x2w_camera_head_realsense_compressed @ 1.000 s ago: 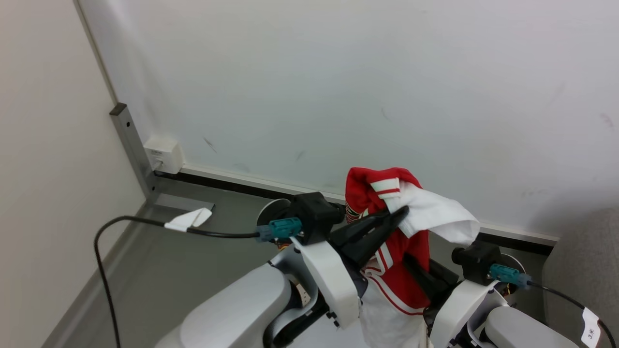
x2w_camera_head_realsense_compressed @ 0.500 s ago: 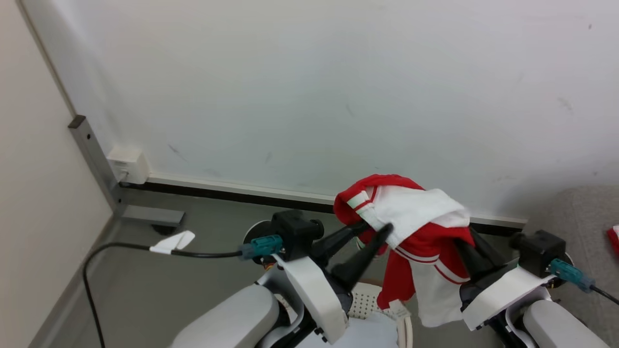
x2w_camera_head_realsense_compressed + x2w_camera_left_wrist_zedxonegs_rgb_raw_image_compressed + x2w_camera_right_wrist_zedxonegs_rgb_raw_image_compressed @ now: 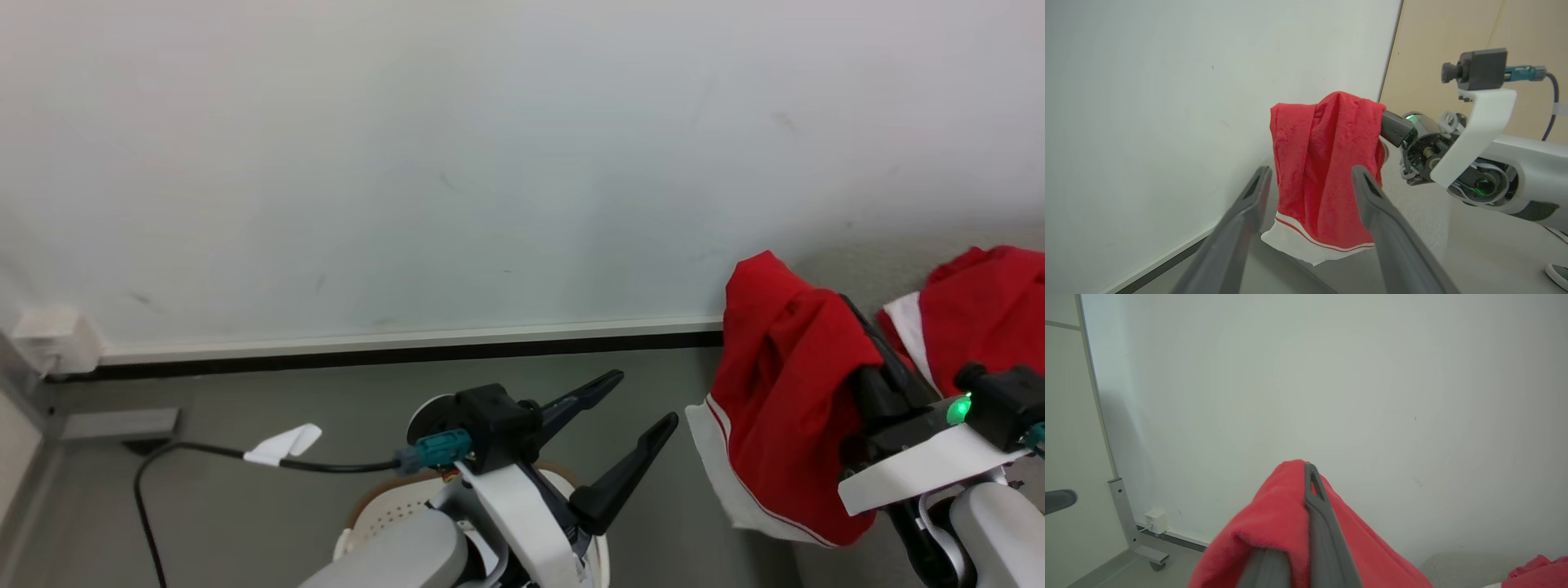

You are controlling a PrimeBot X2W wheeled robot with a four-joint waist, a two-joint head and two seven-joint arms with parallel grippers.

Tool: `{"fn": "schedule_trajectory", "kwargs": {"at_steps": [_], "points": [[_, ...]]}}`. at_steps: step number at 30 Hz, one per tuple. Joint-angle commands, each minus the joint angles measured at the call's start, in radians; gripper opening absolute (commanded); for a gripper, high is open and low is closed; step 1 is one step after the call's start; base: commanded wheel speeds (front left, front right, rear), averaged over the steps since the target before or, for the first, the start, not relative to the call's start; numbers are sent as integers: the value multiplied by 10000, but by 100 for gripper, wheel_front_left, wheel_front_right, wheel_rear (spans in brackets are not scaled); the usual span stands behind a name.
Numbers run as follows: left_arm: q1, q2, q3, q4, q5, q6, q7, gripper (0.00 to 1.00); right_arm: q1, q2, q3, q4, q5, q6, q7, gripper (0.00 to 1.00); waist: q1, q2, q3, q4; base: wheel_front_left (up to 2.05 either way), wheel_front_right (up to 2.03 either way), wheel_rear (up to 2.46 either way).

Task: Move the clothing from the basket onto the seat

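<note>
Head view: left tool (image 3: 643,398) spread empty, right tool (image 3: 1308,477) clenched on the clothing (image 3: 784,392) at three o'clock; carry it fully over what seems the seat (image 3: 898,265) before letting go.

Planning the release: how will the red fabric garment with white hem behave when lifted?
Probably floppy: the red garment drapes in folds over the shut right end effector. Likely light: one pinch holds it. Might snag: it wraps the fingers.

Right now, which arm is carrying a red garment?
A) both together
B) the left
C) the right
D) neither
C: the red garment drapes over the right gripper, jaws shut on it; the left gripper has its jaws apart, empty.
</note>
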Motion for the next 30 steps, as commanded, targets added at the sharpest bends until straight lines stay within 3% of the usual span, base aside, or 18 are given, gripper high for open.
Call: {"fn": "schedule_trajectory", "kwargs": {"at_steps": [1, 10, 17, 23, 30], "points": [[105, 68, 27, 3, 121, 30, -117, 100, 157, -86, -172, -187, -114, -23, 0, 0, 0, -1, 138, -780, 0, 0, 0], [141, 146, 23, 483, 454, 81, -606, 100, 743, -137, -773, -1055, 90, -23, 3, 0, 0, -1, 379, -2592, 0, 0, 0], [190, 122, 108, 850, 493, 67, -884, 100, 1056, -140, -1003, -1517, 114, -23, 0, 0, 0, -1, 554, -3561, 0, 0, 0], [133, 28, 79, 1070, 501, -31, -947, 100, 966, -218, -1102, -1622, 49, -23, 1, 0, 0, -1, 751, -3895, 0, 0, 0], [-230, 61, 23, 1035, 636, -116, -844, 100, 467, -366, -1669, -1423, 0, -23, 1, 0, 0, -1, 1426, -3791, 0, 0, 0]]}}
